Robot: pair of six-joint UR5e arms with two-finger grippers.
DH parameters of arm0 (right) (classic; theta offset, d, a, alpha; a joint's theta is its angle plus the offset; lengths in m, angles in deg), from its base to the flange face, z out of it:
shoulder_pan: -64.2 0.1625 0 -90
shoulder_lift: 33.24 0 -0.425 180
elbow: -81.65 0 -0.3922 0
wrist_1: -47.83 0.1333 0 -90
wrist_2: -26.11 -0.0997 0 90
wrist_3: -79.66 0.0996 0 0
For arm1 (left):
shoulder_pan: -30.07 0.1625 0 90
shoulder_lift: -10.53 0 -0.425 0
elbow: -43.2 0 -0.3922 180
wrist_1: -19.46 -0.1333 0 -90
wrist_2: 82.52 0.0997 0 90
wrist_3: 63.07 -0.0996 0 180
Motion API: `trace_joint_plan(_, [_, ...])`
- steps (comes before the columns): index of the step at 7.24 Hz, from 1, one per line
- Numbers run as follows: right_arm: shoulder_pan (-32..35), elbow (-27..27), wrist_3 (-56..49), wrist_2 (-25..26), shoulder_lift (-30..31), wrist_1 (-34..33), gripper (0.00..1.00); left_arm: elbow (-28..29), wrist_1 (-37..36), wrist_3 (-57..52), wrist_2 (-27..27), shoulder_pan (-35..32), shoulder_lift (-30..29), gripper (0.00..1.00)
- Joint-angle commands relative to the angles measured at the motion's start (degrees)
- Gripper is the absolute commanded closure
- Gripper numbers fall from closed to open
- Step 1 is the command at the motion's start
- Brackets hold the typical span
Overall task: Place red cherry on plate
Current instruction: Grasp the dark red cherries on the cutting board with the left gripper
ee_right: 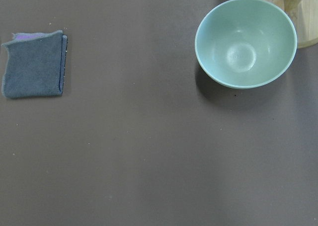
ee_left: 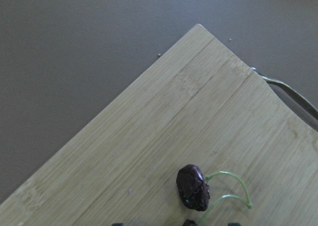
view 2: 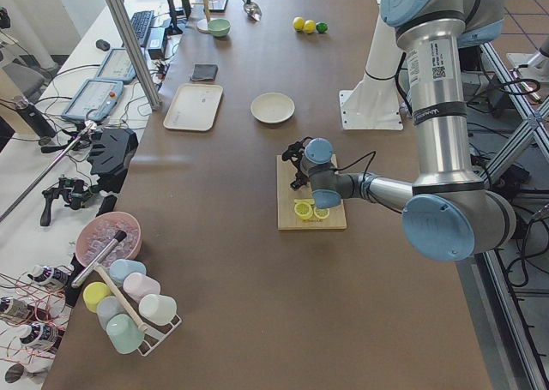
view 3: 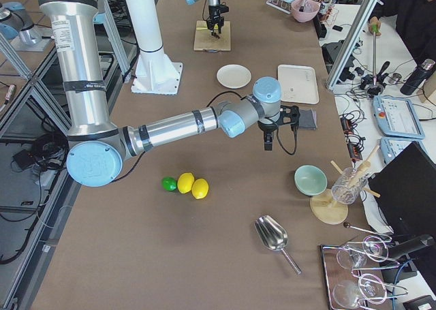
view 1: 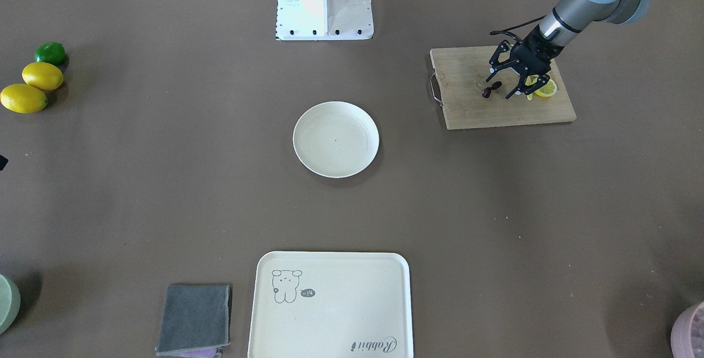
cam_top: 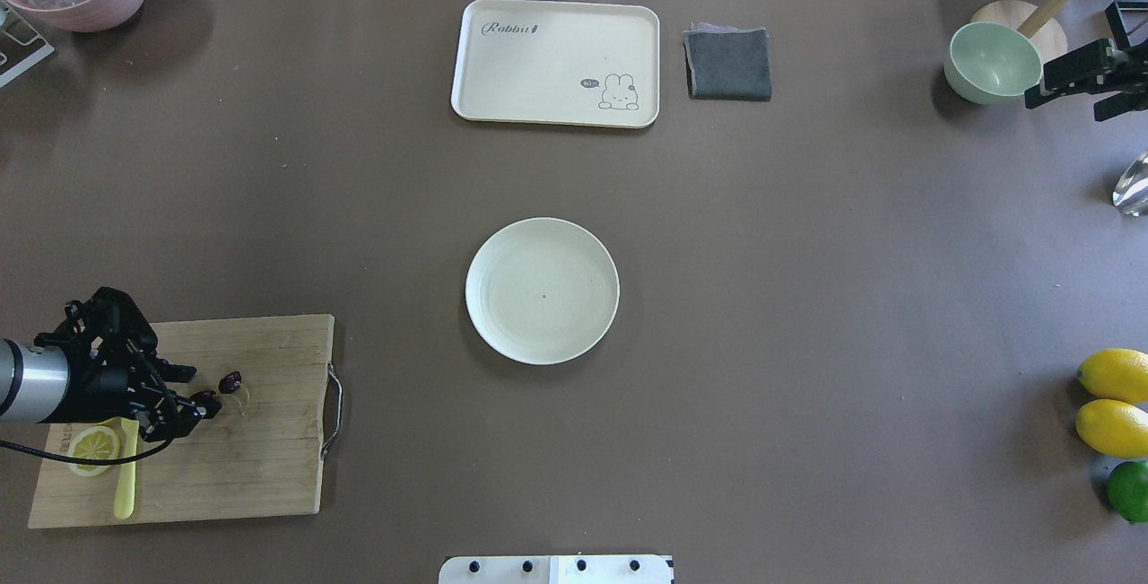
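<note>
**Cherry not yet picked; plate bare**

Your left claw (cam_top: pixel 202 389) hangs low over the wooden cutting board (cam_top: pixel 260 458) with its fingers spread and nothing held between them. The red cherry (cam_top: pixel 230 381), with its curved green stem, lies on the board just past the fingertips, so it is not yet bracketed. The wrist view shows a second dark bit at its bottom edge, closer to the claw, but too little of it to name. A lemon slice (cam_top: pixel 93 446) sits behind the claw, under the wrist.

The plate (cam_top: pixel 511 315) is well apart from the claw, off the board's handle end, and holds nothing. As I judge it, the grasp, the carry and the release all remain.

Farther off, the cream tray (cam_top: pixel 538 73) reads "Rabbit", and a small bubble beside its drawing seems to say "hi".

Your right claw (cam_top: pixel 1049 86) is farthest, beside a green bowl (cam_top: pixel 991 64). It is spread.
</note>
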Motion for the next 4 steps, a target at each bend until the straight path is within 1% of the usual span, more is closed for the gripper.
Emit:
trace_joint_plan(1, [0.09,-0.05,-0.02,0.07,-0.03,-0.07,0.00,-0.14,-0.07,0.16,-0.18,-0.09,0.14,0.48])
trace_joint_plan(2, [0.09,-0.13,0.07,0.07,-0.03,-0.07,0.00,-0.31,-0.07,0.25,-0.18,-0.09,0.23,0.49])
trace_joint_plan(3, [0.18,-0.13,-0.02,0.07,-0.03,-0.07,0.00,-0.32,-0.07,0.34,-0.18,-0.09,0.23,0.52])
trace_joint_plan(4, [0.36,-0.22,0.07,0.16,-0.03,-0.07,0.00,-0.32,-0.07,0.69,-0.18,-0.09,0.23,0.68])
